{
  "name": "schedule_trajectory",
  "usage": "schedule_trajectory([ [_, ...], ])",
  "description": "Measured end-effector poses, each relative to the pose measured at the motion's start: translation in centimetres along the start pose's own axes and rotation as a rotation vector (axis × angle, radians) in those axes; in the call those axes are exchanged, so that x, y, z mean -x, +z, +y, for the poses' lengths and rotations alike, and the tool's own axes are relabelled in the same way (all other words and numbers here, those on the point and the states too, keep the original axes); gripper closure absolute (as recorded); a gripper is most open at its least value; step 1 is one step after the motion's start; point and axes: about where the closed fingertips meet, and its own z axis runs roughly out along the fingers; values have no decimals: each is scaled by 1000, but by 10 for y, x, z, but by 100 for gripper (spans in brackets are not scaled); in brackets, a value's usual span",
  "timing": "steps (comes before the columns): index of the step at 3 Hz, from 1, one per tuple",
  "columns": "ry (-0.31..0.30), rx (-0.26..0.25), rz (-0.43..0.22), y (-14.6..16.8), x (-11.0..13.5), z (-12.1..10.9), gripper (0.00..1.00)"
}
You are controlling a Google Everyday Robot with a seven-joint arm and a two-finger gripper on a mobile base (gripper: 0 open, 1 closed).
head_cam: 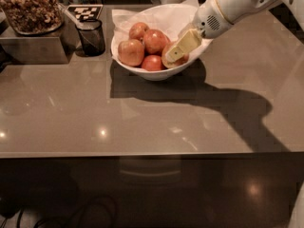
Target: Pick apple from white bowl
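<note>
The white bowl [156,74] stands at the back middle of the table, lined with white paper and holding several apples. A red-orange apple [179,59] lies at the bowl's right side. My gripper [183,45] reaches in from the upper right and sits right over this apple, covering most of it. The apple rests low in the bowl among the others. Red-orange apples [131,52] fill the bowl's left and middle.
A small black mesh cup [91,36] stands just left of the bowl. A metal box with a glass jar of nuts [29,9] stands at the far left. A checkered marker card [84,11] lies behind the cup. The table's front edge [142,153] runs across the view.
</note>
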Motion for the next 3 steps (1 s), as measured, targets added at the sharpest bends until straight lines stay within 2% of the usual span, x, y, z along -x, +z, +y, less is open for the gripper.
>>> schedule_trajectory([
  [2, 69, 14, 10, 15, -15, -7, 31],
  [3, 75, 11, 22, 21, -15, -7, 30],
])
